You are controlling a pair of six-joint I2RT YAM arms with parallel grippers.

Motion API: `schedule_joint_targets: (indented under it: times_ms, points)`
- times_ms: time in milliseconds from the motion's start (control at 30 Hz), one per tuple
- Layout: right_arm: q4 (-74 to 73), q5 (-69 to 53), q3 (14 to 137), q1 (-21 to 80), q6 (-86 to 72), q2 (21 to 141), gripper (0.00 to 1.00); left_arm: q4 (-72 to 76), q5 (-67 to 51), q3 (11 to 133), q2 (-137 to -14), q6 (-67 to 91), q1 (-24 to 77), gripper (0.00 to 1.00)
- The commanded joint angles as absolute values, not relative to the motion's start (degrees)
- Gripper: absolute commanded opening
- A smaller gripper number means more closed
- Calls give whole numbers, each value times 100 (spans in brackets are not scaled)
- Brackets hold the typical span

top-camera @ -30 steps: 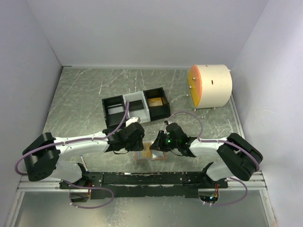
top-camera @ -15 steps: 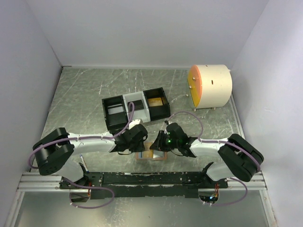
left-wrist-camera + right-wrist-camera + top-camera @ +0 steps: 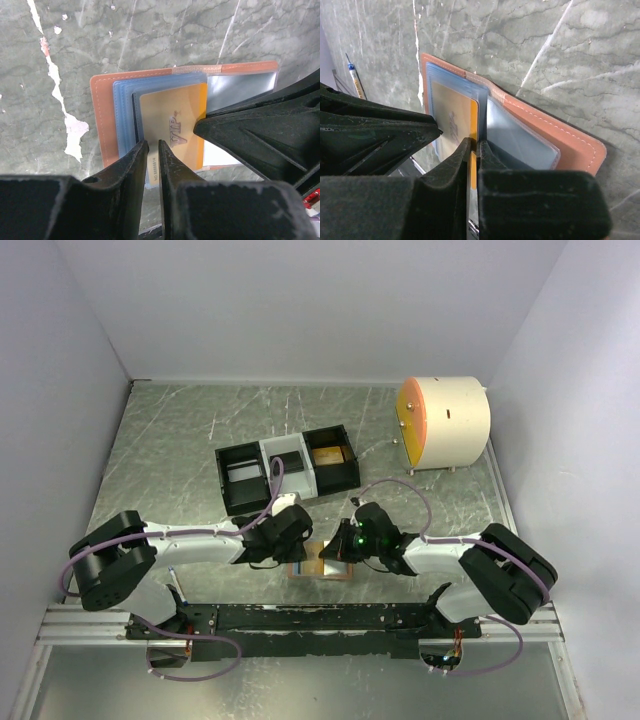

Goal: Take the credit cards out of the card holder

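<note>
Though arms hide much of the card holder (image 3: 102,120) from above, the right gripper (image 3: 474,147) pinches the orange card (image 3: 172,122) from 3 o'clock; the left gripper (image 3: 153,147), at 9 o'clock, has fingers nearly together, grip unclear.

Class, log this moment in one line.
card holder: open flat; left pincer: nearly shut over gold card; right pincer: shut on same card

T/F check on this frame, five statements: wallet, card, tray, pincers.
1. The wallet lies open on the table. True.
2. A gold card marked VIP lies over its blue pockets. True.
3. The tray has three compartments. True.
4. The wallet is inside the tray. False: it lies on the table, nearer the arm bases than the tray.
5. Both pincers are wide open. False: the left pincer and right pincer each show only a slit between the fingers.
</note>
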State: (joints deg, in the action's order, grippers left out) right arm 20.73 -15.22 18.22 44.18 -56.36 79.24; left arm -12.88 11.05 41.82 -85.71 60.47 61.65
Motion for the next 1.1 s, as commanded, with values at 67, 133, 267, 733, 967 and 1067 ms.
schedule_joint_targets:
  times_ms: [67,133,267,733,967,1067]
  points:
    - [1826,-1510,1881,4323,-5502,7808,0,-1844,1218,4121,-8701,6036,6258,27]
    - [1761,-1520,1845,4253,-5474,7708,0,-1863,1245,4097,-8701,6039,6258,27]
    - [1605,-1645,1784,4073,-5314,7559,0,-1882,1259,4078,-8731,6056,6258,27]
    - [1044,-2078,1839,3668,-4703,7412,0,-1932,1275,4109,-8853,6051,6258,26]
    - [867,-2570,1990,3446,-4266,7489,8,-1877,1227,4105,-8883,6041,6258,26]
    - [1676,-2985,1773,3457,-4614,7558,19,-1862,1204,4136,-8913,6009,6262,26]
